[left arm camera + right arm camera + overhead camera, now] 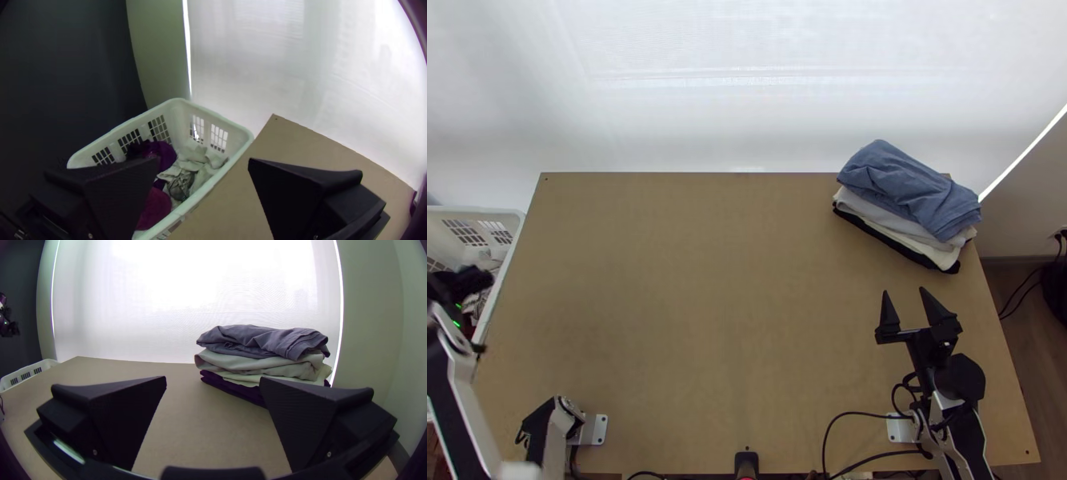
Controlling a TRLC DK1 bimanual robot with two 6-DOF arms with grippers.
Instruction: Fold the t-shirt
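Left wrist view: my left fingers (289,191), spread, pinching nothing; basket (178,120) of bunched clothes (195,155) beyond and between them. T-shirt: presumably one of these; which, I cannot tell. Handling: light, limp, soft, apt to drag neighbours along. Hold: a raised fold of the top layer, pinched deep. Right fingers (307,418): spread, empty; folded stack (267,342) beyond them, best left untouched.

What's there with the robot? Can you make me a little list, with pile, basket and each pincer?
pile: folded clothes, blue on top, pale ones under it, dark at the bottom
basket: white, beside the table, with purple, red and pale clothes inside
left pincer: open, at the basket
right pincer: open, near the pile
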